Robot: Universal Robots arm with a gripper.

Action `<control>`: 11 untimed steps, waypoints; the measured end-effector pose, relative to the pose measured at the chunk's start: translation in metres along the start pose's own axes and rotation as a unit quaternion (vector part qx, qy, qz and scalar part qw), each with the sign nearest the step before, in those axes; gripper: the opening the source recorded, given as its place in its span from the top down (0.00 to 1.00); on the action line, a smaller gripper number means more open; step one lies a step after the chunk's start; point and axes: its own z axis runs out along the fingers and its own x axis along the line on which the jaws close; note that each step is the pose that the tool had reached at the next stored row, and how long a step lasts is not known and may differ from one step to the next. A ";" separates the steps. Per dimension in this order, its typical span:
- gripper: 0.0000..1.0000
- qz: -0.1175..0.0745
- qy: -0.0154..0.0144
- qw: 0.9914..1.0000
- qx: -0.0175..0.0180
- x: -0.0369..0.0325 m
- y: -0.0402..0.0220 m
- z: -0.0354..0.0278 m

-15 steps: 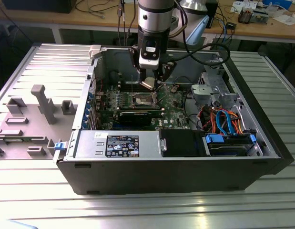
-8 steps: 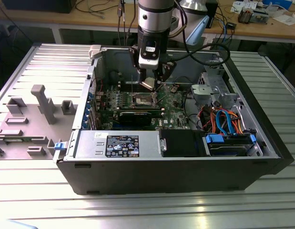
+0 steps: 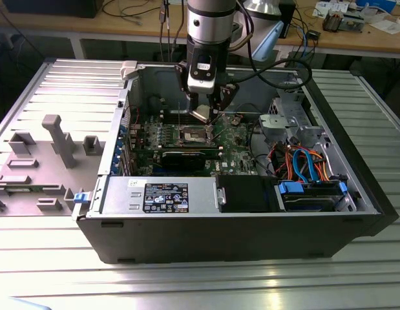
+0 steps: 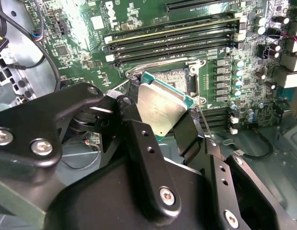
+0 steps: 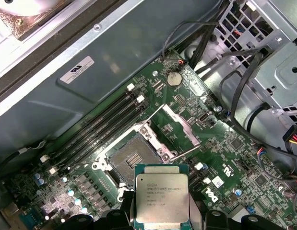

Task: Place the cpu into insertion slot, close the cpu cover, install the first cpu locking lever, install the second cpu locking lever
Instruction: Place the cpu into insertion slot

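Holding the cpu [image 5: 161,199] pinched by its edges in my gripper [image 4: 162,122], black fingers [image 4: 134,127] clamped on either side, silvery face showing in both wrist views. It's hanging over the green motherboard [image 5: 225,158], just beside the insertion slot [image 5: 134,163] and not seated. The slot's dark centre is bare, and the cpu cover [image 5: 179,127] is flipped open next to it. In the exterior view I'm reaching down into the open computer case [image 3: 251,239].
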 end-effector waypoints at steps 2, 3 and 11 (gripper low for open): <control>0.46 0.002 -0.001 1.000 0.001 0.0000 0.0000 0.0000; 0.46 0.003 -0.001 1.000 0.001 0.0000 0.0000 0.0000; 0.46 0.010 -0.002 1.000 0.002 0.0000 0.0000 0.0000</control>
